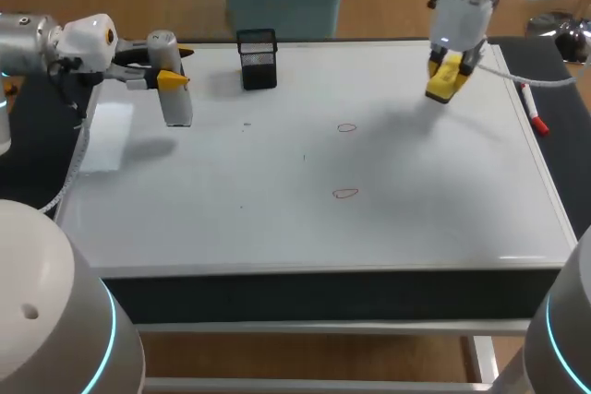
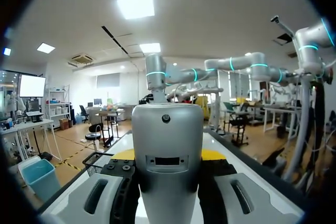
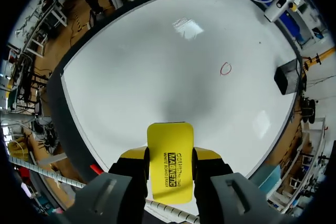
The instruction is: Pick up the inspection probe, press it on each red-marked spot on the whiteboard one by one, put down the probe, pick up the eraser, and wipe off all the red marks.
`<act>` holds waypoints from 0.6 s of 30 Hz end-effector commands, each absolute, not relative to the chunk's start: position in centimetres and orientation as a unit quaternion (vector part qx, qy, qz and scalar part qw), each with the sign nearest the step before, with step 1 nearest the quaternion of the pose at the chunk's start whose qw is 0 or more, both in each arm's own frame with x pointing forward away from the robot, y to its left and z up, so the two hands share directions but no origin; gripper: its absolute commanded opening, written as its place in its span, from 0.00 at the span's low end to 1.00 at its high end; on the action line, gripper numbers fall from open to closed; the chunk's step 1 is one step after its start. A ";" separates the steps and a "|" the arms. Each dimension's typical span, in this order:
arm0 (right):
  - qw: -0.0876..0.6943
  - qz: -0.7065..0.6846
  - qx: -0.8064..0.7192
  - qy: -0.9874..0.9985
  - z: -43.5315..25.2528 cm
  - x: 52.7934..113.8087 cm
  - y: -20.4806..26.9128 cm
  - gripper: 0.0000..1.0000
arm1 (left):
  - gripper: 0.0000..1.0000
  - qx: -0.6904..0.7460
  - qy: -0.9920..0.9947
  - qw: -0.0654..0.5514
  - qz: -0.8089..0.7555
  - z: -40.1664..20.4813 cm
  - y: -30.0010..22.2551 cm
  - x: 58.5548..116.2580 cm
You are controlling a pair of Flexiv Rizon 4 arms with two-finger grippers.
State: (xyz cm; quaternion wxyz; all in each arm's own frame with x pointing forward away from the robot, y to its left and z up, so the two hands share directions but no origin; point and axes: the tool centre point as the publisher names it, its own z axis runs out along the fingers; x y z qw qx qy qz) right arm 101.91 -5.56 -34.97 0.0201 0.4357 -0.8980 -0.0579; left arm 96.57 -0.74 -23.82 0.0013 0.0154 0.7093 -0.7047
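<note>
**Both jaws loaded over the whiteboard**

Nearest, two red marks (image 1: 344,194) sit on the whiteboard (image 1: 277,228). My left jaws clamp the probe (image 1: 174,89) above its left edge. My right jaws grip the eraser (image 1: 445,77), raised. Farthest, a black mesh holder (image 1: 258,59), contents unclear.

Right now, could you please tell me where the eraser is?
The eraser is clamped in the right gripper, above the whiteboard's far right area in the head view, right of the black mesh holder.
</note>
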 end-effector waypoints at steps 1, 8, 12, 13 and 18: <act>0.010 -0.040 0.465 -0.885 -34.6 99.4 -2.5 0.00 | 0.00 0.014 0.711 0.004 -0.704 -23.6 -0.8 96.4; 0.004 -0.058 0.514 -0.856 -34.6 97.3 3.2 0.00 | 0.00 0.014 0.711 0.004 -0.704 -23.6 -0.8 96.4; 0.008 -0.069 0.548 -0.834 -35.2 95.8 7.3 0.00 | 0.00 0.014 0.711 0.004 -0.704 -23.6 -0.8 96.4; 0.009 -0.070 0.554 -0.830 -35.4 95.5 8.0 0.00 | 0.00 0.014 0.711 0.004 -0.704 -23.6 -0.8 96.4; 0.020 -0.065 0.593 -0.803 -36.6 94.2 12.6 0.00 | 0.00 0.014 0.711 0.004 -0.704 -23.6 -0.8 96.4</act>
